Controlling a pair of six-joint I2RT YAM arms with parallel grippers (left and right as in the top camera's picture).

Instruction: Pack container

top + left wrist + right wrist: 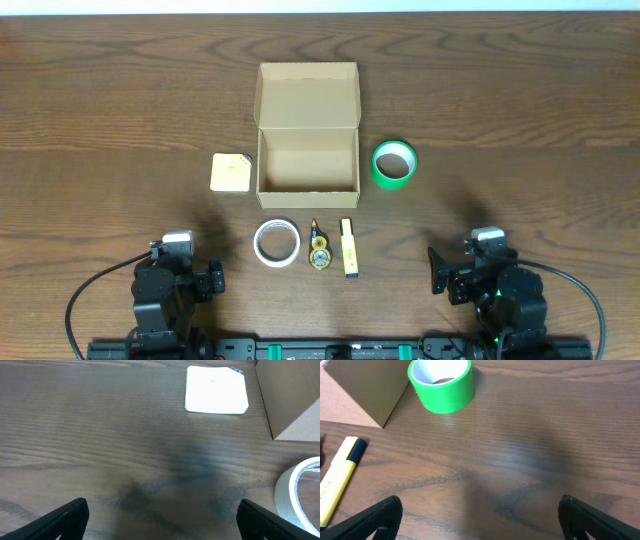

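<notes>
container interior shows only from overhead.

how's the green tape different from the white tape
Green tape is bright green; white tape is off-white. Green tape sits right of the box; white tape lies in front of it. Green tape's band looks taller, white tape's flatter. Both lie hole-up on the table, outside the box.
</notes>
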